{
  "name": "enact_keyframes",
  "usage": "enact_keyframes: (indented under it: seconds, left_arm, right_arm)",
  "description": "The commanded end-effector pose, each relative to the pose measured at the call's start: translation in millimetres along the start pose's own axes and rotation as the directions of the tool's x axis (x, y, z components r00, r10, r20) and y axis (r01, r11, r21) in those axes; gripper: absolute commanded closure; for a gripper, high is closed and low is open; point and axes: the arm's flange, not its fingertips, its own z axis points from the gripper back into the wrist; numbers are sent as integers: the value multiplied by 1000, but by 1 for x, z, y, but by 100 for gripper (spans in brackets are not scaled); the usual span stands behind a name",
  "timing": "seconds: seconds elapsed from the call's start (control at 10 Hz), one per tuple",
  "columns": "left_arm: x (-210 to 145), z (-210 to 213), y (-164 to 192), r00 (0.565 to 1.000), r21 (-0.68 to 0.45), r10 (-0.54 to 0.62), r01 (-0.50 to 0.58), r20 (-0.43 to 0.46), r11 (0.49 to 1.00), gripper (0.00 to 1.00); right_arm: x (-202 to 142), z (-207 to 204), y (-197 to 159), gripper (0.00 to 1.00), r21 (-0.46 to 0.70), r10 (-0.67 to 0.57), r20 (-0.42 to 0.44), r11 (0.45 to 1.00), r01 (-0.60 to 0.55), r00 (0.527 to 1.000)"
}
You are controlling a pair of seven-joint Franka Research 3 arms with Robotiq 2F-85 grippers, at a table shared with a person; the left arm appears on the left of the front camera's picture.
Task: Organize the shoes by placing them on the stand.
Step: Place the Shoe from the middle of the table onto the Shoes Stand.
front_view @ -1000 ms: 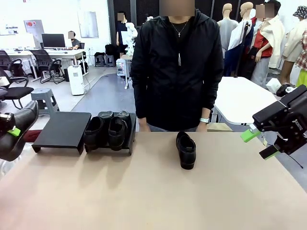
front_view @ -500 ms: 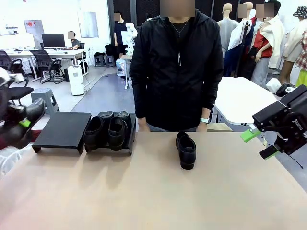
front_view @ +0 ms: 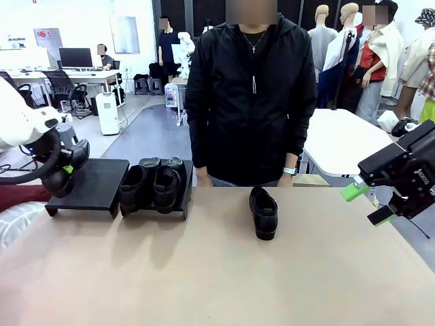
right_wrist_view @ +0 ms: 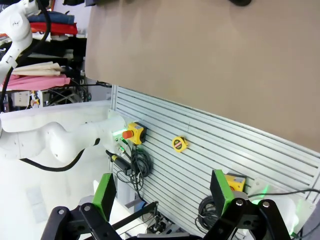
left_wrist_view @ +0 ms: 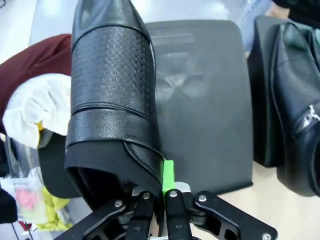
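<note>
The held shoe hangs below my left wrist camera, toe pointing away, with the left fingers clamped on the rim of its heel opening; from the front that shoe sits at the left edge of the left stand - I cannot tell whether it touches the black surface. Just beside it is the right stand, which carries two shoes side by side. The fourth shoe lies alone on the tabletop, in front of the person. The right fingers stand apart, holding nothing - off at the tabletop's right side, well apart from every shoe.
</note>
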Motion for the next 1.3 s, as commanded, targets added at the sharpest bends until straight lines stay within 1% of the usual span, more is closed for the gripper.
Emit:
enact_keyframes:
  seconds: [0.0,0.1,0.4,0.5,0.6,0.7,0.9,1.1,1.2]
  left_arm:
    - [4,2,-1,998,18,-8,7,55,1000,100]
    - [5,-4,-3,999,25,-10,10,33,1000,100]
    - [7,-12,-6,999,-6,-12,12,31,1000,100]
    - [6,-13,-7,1000,-20,-11,12,15,1000,62]
    - [5,-13,-8,1000,-7,-14,15,7,1000,4]
    - [4,-10,-9,1000,0,-19,19,22,1000,0]
    - [1,-1,-13,998,-26,-34,35,44,999,0]
    - [-8,26,-17,997,-103,-46,52,62,993,0]
    - [-21,50,-24,998,-173,-67,66,1,983,0]
  right_arm:
    - [1,2,0,0,22,24,0,999,-24,1000]
    - [1,2,0,0,22,24,0,999,-24,1000]
    - [1,2,0,0,22,24,0,999,-24,1000]
    - [1,2,0,0,22,24,0,999,-24,1000]
    - [1,2,0,0,22,24,0,999,-24,1000]
    - [1,2,0,0,22,24,0,999,-24,1000]
    - [1,2,0,0,22,24,0,999,-24,1000]
    - [1,2,0,0,22,24,0,999,-24,1000]
    - [1,2,0,0,22,24,0,999,-24,1000]
